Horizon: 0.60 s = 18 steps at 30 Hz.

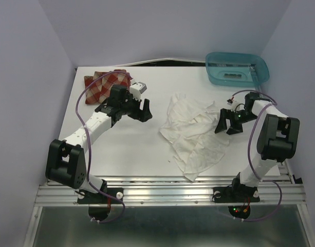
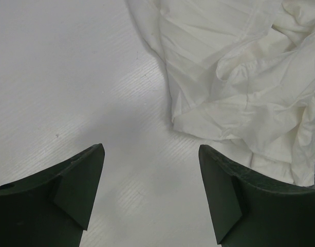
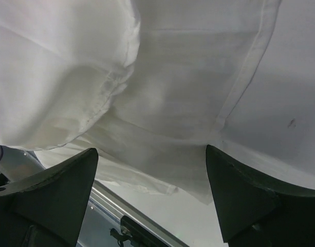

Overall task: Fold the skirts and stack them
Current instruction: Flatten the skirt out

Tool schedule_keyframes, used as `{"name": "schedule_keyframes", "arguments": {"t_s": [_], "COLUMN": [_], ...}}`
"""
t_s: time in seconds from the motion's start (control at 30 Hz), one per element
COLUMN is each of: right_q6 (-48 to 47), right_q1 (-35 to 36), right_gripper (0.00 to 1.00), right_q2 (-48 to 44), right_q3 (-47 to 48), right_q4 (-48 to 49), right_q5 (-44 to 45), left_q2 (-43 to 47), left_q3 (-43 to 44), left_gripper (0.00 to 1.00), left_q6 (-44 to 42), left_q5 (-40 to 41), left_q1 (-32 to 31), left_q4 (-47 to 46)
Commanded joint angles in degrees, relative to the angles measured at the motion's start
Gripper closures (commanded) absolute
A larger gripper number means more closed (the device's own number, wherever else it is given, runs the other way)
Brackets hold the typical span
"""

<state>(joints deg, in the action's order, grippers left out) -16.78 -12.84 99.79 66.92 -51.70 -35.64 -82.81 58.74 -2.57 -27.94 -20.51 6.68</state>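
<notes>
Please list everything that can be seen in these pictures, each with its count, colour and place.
plaid skirt: one, red and cream, far left corner of the table
white skirt: one, white, crumpled, middle to right of the table
basket: one, teal, far right corner
table: one, white, under the skirts
left gripper: one, black, open, over bare table beside the white skirt
right gripper: one, black, open, at the white skirt's right edge
</notes>
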Motion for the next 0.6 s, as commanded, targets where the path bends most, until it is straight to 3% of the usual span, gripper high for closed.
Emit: {"name": "schedule_keyframes", "arguments": {"t_s": [0.0, 0.03, 0.07, 0.17, 0.2, 0.23, 0.3, 0.43, 0.57], "right_q6": [-1.9, -2.5, -2.5, -3.3, -3.4, -3.5, -3.4, 0.2, 8.7], "right_q1": [-0.5, -0.5, -1.3, -2.8, -2.8, -2.8, -2.8, -2.1, 6.9], "right_gripper": [0.14, 0.28, 0.28, 0.67, 0.67, 0.85, 0.99, 0.99, 0.99], "right_q2": [1.4, 1.7, 1.7, 0.4, -0.5, -1.5, -5.2, -8.8, -7.4], "right_q3": [-1.9, -2.4, -2.6, -1.9, -1.4, -0.5, 3.4, 12.4, 18.7], "right_q4": [-0.2, 0.0, 0.1, -0.8, -2.2, -3.0, -5.0, -8.4, -6.0], "right_q5": [-2.4, -2.8, -2.8, -4.7, -5.2, -5.5, -7.1, -11.9, -14.7], "left_q2": [0.4, 0.5, 0.5, 0.6, 0.7, 0.8, 1.2, 1.9, 2.6], "left_q3": [1.5, 1.5, 1.5, 0.8, 0.6, 0.5, -0.1, -0.8, -0.7], "left_gripper": [0.14, 0.14, 0.14, 0.14, 0.14, 0.15, 0.15, 0.15, 0.15], "left_q6": [-0.9, -0.8, -0.9, -1.0, -1.1, -1.2, -1.5, -2.4, -3.9], "left_q5": [-1.1, -1.0, -1.1, -1.0, -0.9, -0.9, -0.8, -0.7, 0.2], "left_q1": [-0.1, -0.1, -0.1, -0.1, -0.1, -0.1, -0.1, -0.1, -0.1], "left_q4": [-1.1, -1.0, -1.0, -0.8, -0.8, -0.9, -0.8, -0.6, -0.3]}}
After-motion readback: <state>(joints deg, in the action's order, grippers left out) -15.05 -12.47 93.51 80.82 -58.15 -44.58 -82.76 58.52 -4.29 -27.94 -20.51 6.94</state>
